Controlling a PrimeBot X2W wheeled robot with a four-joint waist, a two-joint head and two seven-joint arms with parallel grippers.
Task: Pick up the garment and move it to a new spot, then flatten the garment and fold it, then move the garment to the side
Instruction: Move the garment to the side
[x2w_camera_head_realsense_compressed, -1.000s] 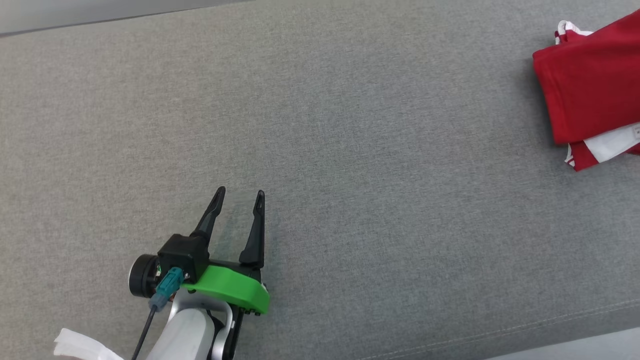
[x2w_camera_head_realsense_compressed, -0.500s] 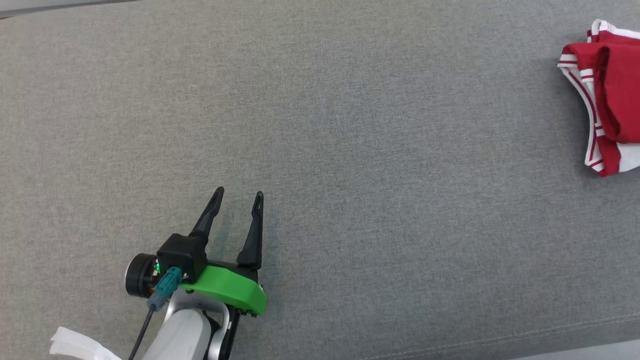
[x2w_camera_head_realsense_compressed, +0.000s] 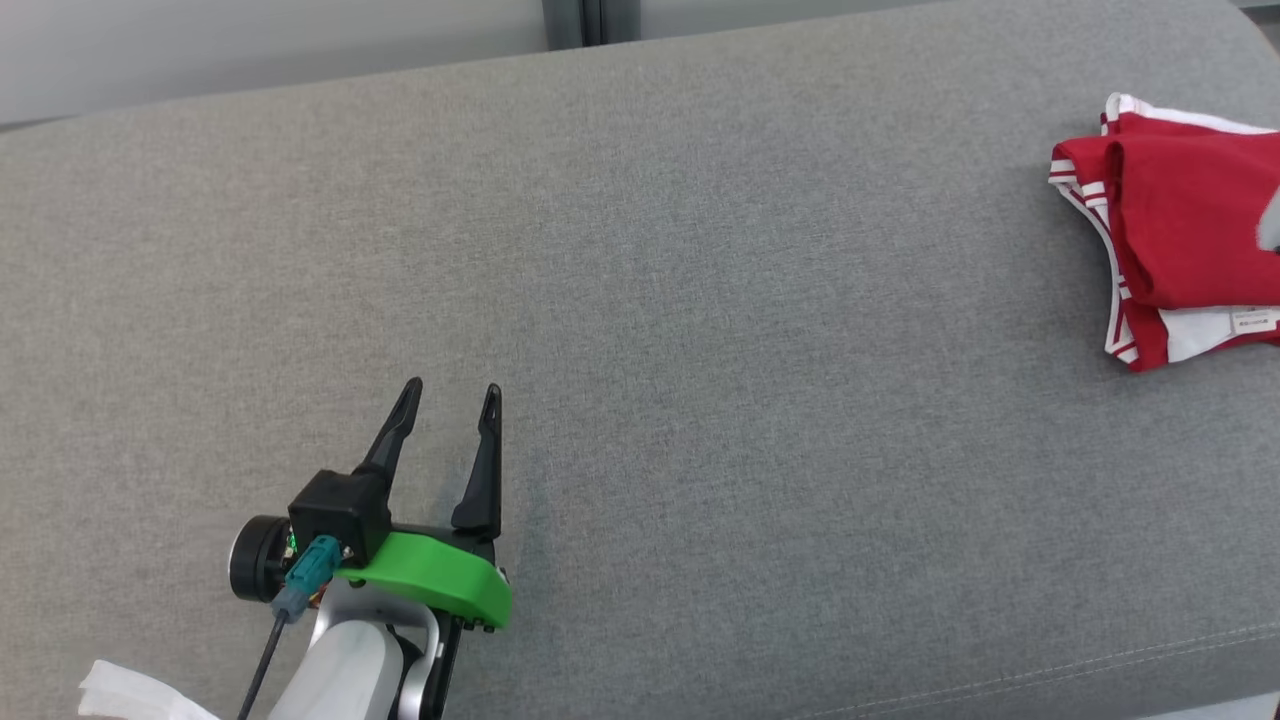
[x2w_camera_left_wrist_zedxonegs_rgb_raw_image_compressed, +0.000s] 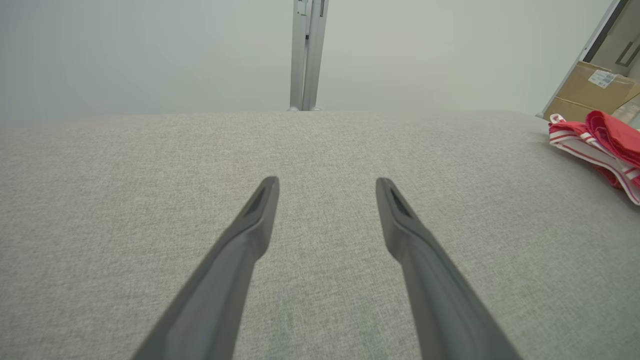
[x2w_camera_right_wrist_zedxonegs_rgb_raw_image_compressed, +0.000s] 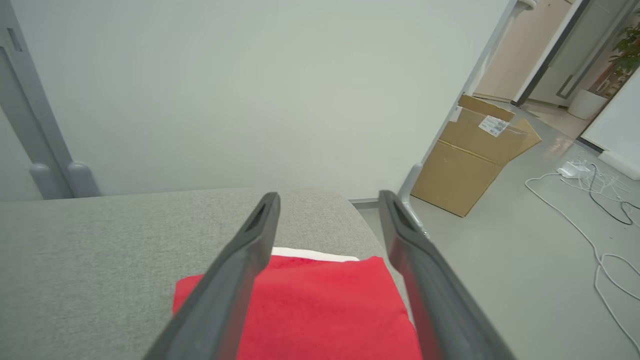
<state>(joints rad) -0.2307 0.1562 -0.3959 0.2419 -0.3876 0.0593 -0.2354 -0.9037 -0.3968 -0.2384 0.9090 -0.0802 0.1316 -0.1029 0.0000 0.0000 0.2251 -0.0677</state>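
Red-and-white folded garment lies at the right end of the grey upholstered surface, close to its edge. The right gripper hangs above it, fingers spread wide, gripping nothing. Well apart, the left gripper hovers over bare fabric, equally wide and empty.
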